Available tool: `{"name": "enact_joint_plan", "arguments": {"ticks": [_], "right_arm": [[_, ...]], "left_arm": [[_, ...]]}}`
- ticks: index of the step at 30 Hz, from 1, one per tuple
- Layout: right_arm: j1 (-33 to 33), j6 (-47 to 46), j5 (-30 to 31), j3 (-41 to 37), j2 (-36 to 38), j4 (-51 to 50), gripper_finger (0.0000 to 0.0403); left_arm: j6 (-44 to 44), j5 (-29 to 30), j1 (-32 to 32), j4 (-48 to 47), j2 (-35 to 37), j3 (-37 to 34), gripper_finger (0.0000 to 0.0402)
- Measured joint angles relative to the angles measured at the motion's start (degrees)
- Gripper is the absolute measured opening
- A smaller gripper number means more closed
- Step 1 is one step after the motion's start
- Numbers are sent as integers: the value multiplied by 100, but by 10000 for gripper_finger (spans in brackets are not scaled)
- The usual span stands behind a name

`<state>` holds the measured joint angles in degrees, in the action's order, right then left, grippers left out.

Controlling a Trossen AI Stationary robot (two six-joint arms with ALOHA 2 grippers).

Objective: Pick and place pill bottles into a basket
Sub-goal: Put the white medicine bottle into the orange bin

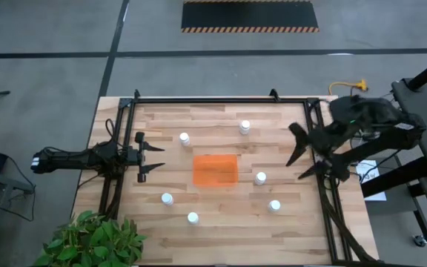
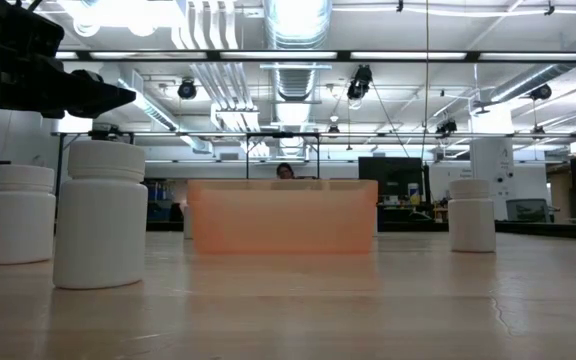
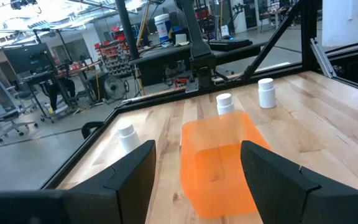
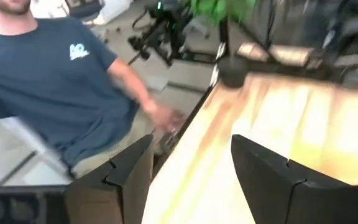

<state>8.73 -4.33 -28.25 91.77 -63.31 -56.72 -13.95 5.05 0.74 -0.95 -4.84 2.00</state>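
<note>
Sitting mid-table, the orange basket [image 1: 215,169] has six white pill bottles [image 1: 184,138] standing scattered around it, none inside. Left gripper [image 1: 154,156] hovers at the table's left edge, jaws spread; right gripper [image 1: 296,157] hangs opposite, jaws spread, holding nothing.

Two dark, near-black arms. Left arm [image 1: 73,158]: slim, with black cabling. Right arm [image 1: 369,119]: bulkier housing, green light. Fingers [image 3: 272,180] matte black, angular, blocky. Person [image 4: 48,81] wears a navy T-shirt with small white chest logo.
</note>
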Motion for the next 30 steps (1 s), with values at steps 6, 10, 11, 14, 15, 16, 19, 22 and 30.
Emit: {"name": "enact_joint_plan", "arguments": {"ticks": [6, 10, 11, 14, 15, 16, 19, 22, 30], "right_arm": [[557, -1070, 2, 0, -593, -59, 206], [950, -1725, 3, 0, -1015, -66, 206], [1054, -1849, 7, 0, -1129, -87, 206], [1367, -2176, 15, 0, -1495, -179, 206], [1464, -2303, 15, 0, -1626, -209, 206], [1546, -2431, 14, 0, -1746, -236, 206], [1771, -2660, 137, 0, -2155, -515, 206], [1915, -2619, 499, 0, -2536, -1072, 206], [2354, -2223, 2534, -38, -2929, -2155, 206]], "left_arm": [[-1, 0, 1, 1, 0, 0, 218], [1, 0, -1, 2, 0, 0, 218], [0, 1, -1, 1, 0, 0, 218], [1, 1, 1, 0, 0, 0, 218], [0, 0, 1, 2, 0, 0, 218], [1, 1, 1, 2, 0, 0, 218], [1, 1, -1, 4, 0, 0, 218], [0, 1, 0, 2, 0, 0, 218], [0, 1, -1, 1, 0, 0, 218]]}}
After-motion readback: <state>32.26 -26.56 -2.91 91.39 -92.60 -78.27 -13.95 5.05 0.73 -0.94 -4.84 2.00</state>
